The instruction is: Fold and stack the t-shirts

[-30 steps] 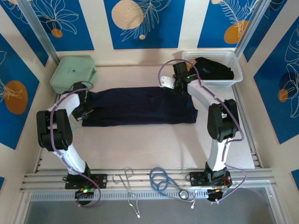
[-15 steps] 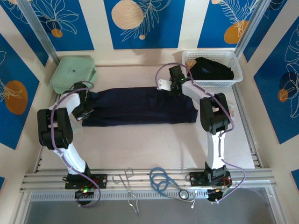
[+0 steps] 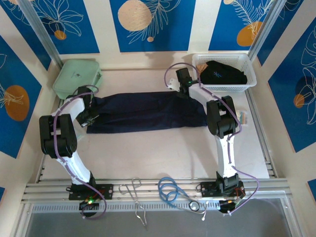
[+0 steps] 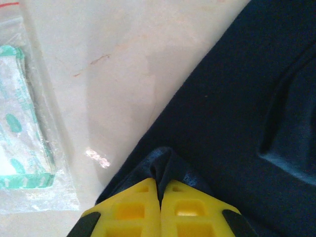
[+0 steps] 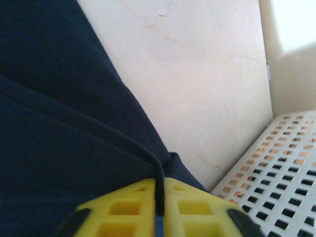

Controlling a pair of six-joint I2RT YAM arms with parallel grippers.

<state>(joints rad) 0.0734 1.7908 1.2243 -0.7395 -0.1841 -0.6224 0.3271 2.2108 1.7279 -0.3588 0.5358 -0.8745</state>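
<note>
A plain navy t-shirt lies folded into a long band across the middle of the table. My left gripper is at its left end, shut on a pinch of the fabric between the yellow fingers. My right gripper is at the band's far right edge, close to the basket, with a dark fold of the same t-shirt caught between its fingers. A second dark t-shirt with a pale blue mark lies bunched in the white basket.
A mint-green case sits at the back left. A clear plastic bag lies on the table left of the shirt. The basket's lattice wall is just right of my right gripper. A blue cable and metal forceps lie at the front rail.
My right arm has swung left and slightly back along the shirt's far edge, carrying the pinched fabric with it. The left arm has stayed still.
</note>
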